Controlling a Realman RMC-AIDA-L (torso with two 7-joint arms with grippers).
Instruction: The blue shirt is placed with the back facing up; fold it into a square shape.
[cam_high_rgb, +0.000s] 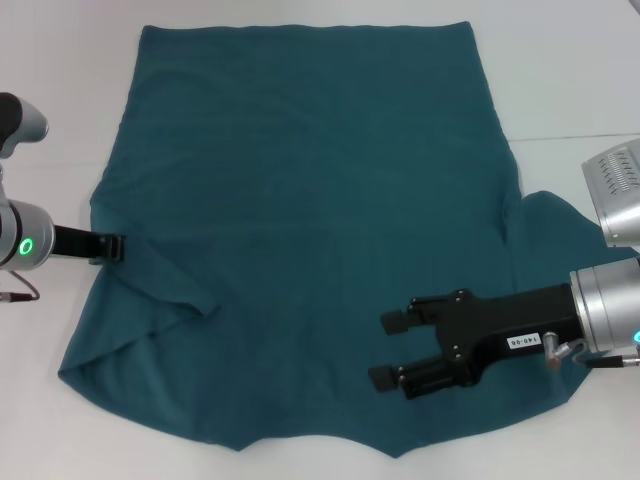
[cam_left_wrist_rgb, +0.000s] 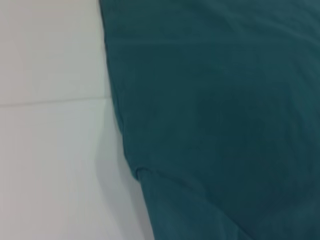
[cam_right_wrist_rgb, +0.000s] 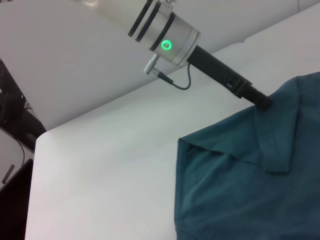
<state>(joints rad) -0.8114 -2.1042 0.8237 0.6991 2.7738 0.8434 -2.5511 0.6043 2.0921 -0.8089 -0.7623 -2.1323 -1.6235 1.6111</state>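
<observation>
Head view: blue shirt (cam_high_rgb: 300, 230) spread flat on the white desk (cam_high_rgb: 60, 60).
Right tool (cam_high_rgb: 392, 349) hovers over it, jaws apart; right wrist view shows left tool (cam_right_wrist_rgb: 264, 102) at the folded sleeve, grip unclear.

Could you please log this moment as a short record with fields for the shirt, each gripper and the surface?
shirt: blue shirt spread flat, plain side up, left sleeve folded inward
left gripper: left gripper at the shirt's left edge, by the folded sleeve; grip not discernible
right gripper: right gripper open, above the shirt's lower right part
surface: white table
fold progress: body not yet folded
</observation>
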